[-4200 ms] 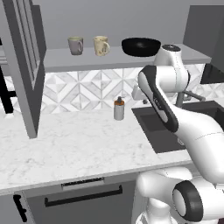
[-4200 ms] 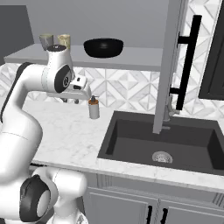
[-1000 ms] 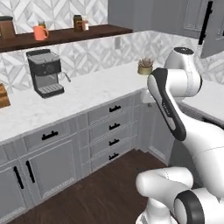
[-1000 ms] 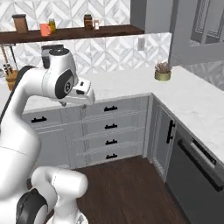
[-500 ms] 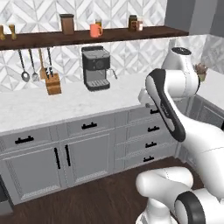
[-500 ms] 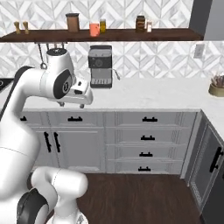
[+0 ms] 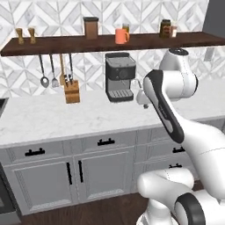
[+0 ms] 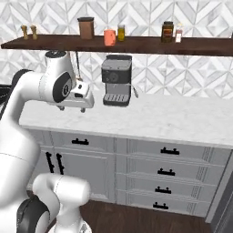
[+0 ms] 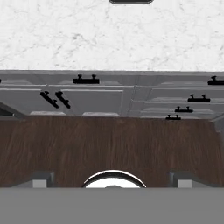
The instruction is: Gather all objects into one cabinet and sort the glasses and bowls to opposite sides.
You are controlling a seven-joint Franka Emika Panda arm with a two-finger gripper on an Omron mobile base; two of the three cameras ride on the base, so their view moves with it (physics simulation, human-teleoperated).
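Up on the dark wooden shelf (image 7: 52, 45) sits the orange mug (image 7: 121, 36), the one task item I can see from this spot. It stands between a brown canister (image 7: 91, 27) on its left and a small jar (image 7: 126, 28) just behind it on its right. The coffee machine (image 7: 119, 77) stands on the counter (image 7: 66, 118) right below it.

The gripper (image 9: 111, 180) hangs low near the front edge of the counter, pointing down at the wood floor (image 9: 109, 140). Its fingers (image 9: 41, 179) sit wide apart with nothing between them, so I read it as spread and empty.

Risks from here, as I judge them:
- The mug is high and the hand is low and well apart from it. A big upward swing could clip the shelf edge or the top of the coffee machine.
- The jar is so near the mug that I cannot tell if they touch. A finger going in on that side could tip it or push it off the shelf.
- The mug handle faces right. Closing on the handle instead of the wall may twist the mug loose.
- A weak pinch could drop the mug to the floor on the drive to the cabinet.
- The arm elbow sticks out toward the counter, and turning the base could bump it.
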